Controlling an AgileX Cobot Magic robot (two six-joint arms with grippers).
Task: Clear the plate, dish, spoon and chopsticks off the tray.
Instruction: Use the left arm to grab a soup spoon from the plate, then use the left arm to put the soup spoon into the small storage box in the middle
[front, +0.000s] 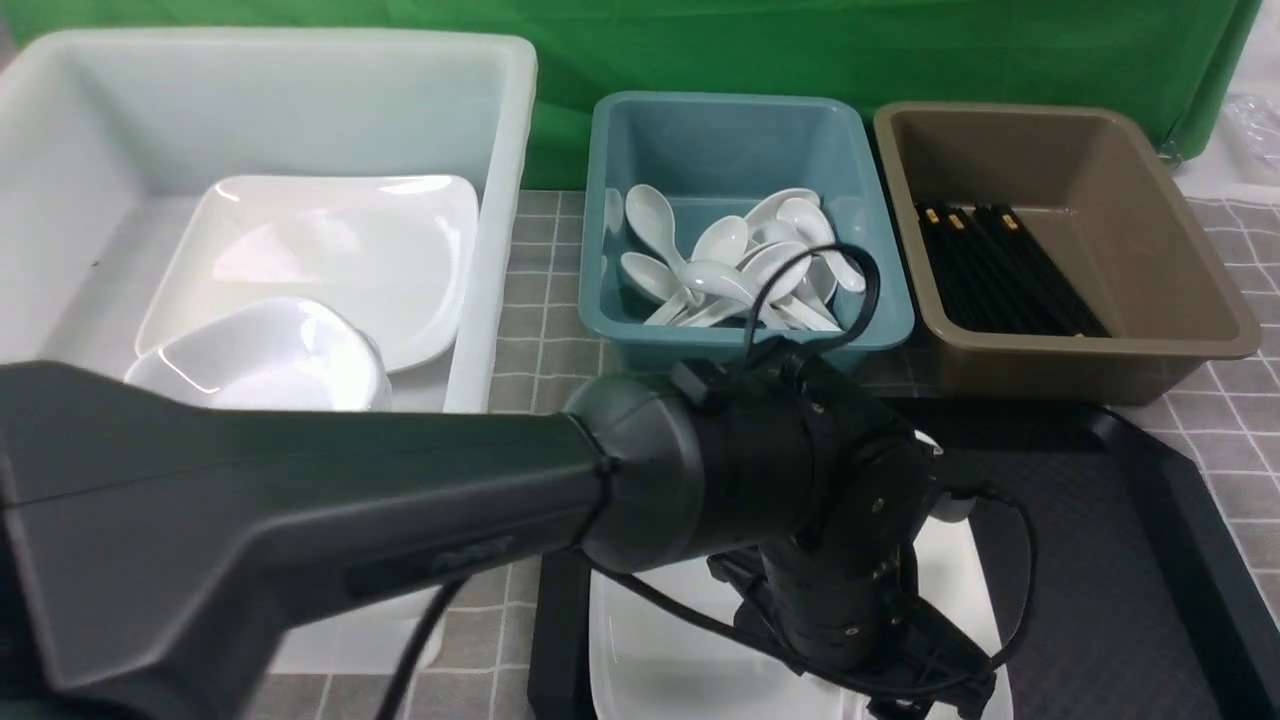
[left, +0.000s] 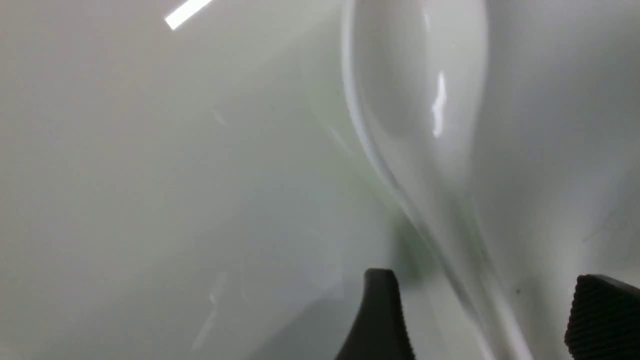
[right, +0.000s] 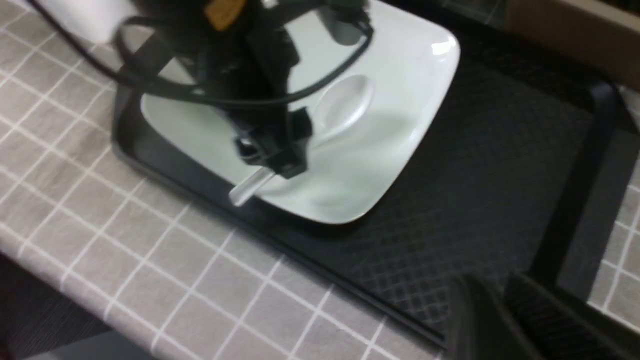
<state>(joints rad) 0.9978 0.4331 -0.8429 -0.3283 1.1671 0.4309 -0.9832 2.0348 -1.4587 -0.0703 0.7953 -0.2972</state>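
The left pincer (left: 487, 280) stands with its jaws apart, one finger on each side of the handle of the spoon (left: 415, 90), neither plainly touching it. The spoon lies bowl-up on the plate (right: 350, 190), which sits in the left part of the tray (right: 475, 200). The right pincer (right: 505, 315) hangs off to the side of the tray, blurred; whether its jaws are together I cannot tell. The tray rests on the checked table (right: 150, 250).

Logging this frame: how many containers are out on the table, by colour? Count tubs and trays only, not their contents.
White tub: 1
Teal tub: 1
Brown tub: 1
Black tray: 1
Total: 4
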